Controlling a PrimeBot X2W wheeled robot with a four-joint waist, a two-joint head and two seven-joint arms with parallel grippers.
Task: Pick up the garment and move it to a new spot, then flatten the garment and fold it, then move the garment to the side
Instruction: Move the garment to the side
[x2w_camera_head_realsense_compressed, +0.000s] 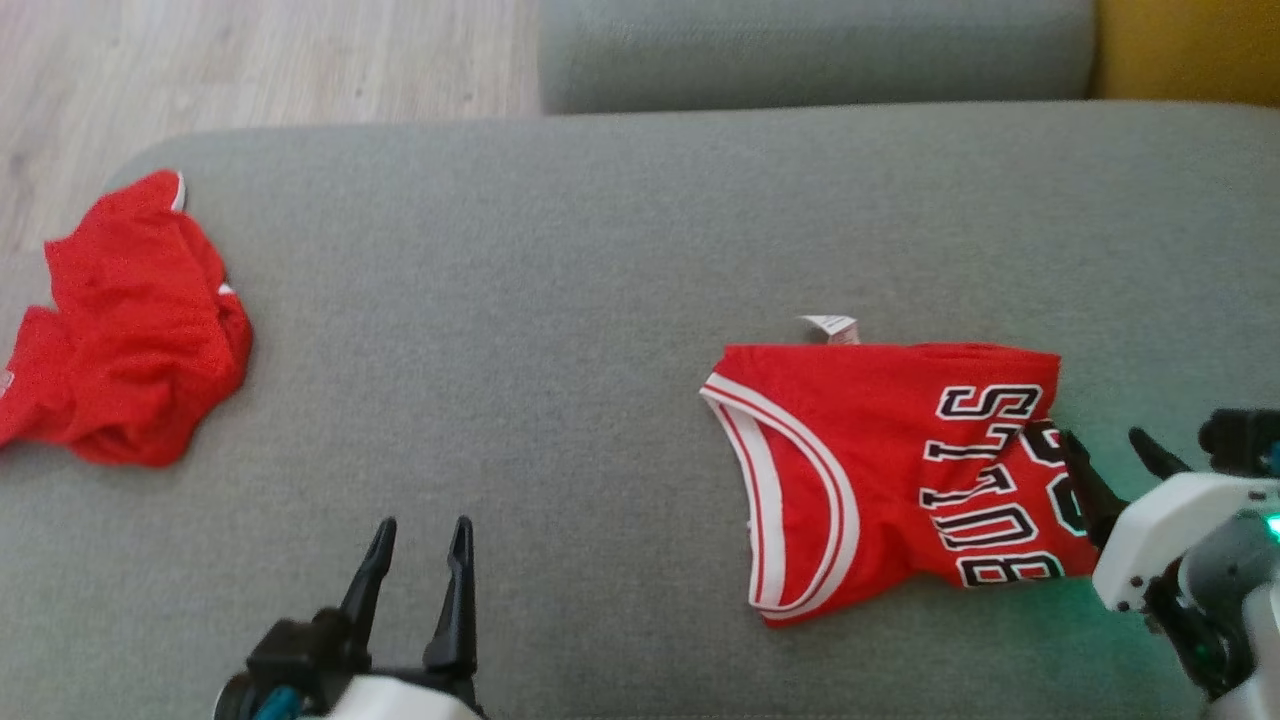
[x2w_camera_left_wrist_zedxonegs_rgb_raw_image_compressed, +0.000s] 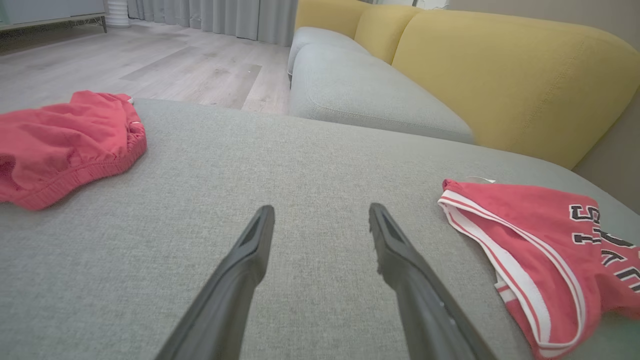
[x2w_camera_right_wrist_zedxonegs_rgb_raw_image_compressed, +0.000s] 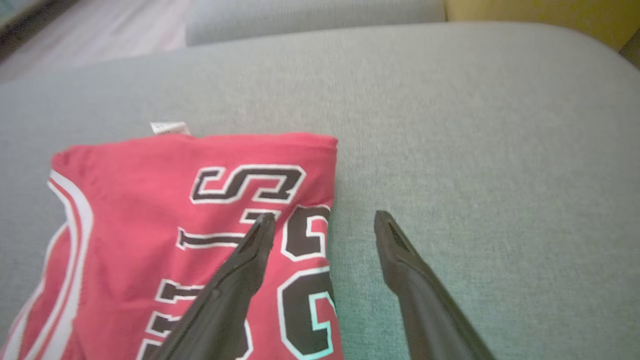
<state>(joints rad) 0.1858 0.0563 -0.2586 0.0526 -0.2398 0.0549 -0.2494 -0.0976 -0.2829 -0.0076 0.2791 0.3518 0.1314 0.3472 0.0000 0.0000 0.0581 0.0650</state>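
A red jersey with white trim and black lettering lies folded on the grey cushion, right of centre. It also appears in the left wrist view and the right wrist view. My right gripper is open at the jersey's right edge, one finger over the lettering, the other over bare cushion, holding nothing. A crumpled red garment with an elastic waistband sits at the cushion's far left edge. My left gripper is open over bare cushion between the two.
A white label sticks out from the jersey's far edge. Beyond the cushion stands a grey sofa seat with a yellow backrest. Wooden floor lies past the cushion's left and far edges.
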